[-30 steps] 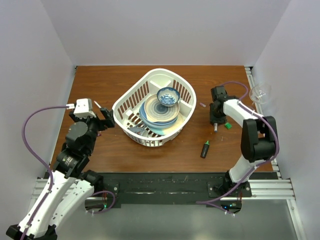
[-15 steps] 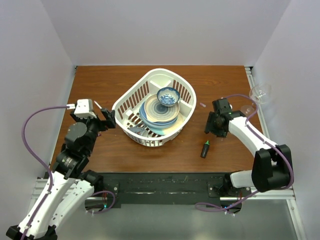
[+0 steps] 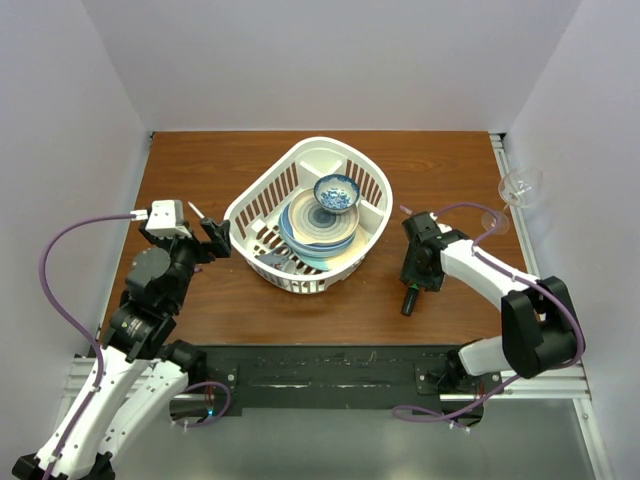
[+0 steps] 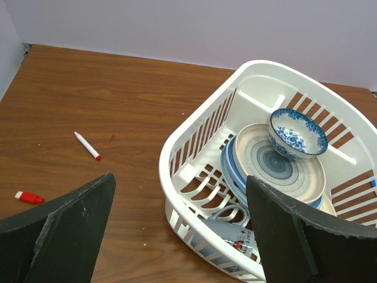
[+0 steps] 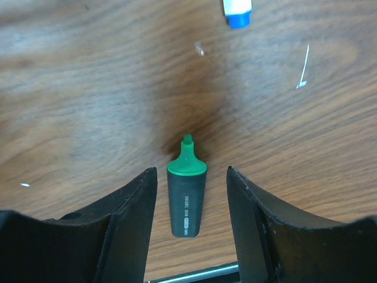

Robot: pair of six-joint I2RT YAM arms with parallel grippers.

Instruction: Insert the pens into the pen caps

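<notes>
A stubby black marker with a green tip [image 5: 187,197] lies on the wooden table between the jaws of my right gripper [image 5: 191,172]. The jaws are open and stand on either side of it without touching it. In the top view the right gripper [image 3: 411,284] hangs over the marker [image 3: 409,301], right of the basket. A white pen end with a blue tip [image 5: 237,12] lies beyond it. My left gripper [image 4: 179,194] is open and empty, facing the basket's near rim. A thin white pen with a red tip [image 4: 87,145] and a red cap [image 4: 28,197] lie on its left. The green cap does not show.
A white basket [image 3: 262,195] in the table's middle holds stacked plates, a blue patterned bowl [image 3: 336,193] and a grey object [image 4: 235,221]. A wine glass [image 3: 520,185] lies at the right edge. White walls close the table on three sides.
My right arm has swung from the far right towards the basket and the near edge, and its open gripper has come down around the black marker. The left arm has barely moved.
</notes>
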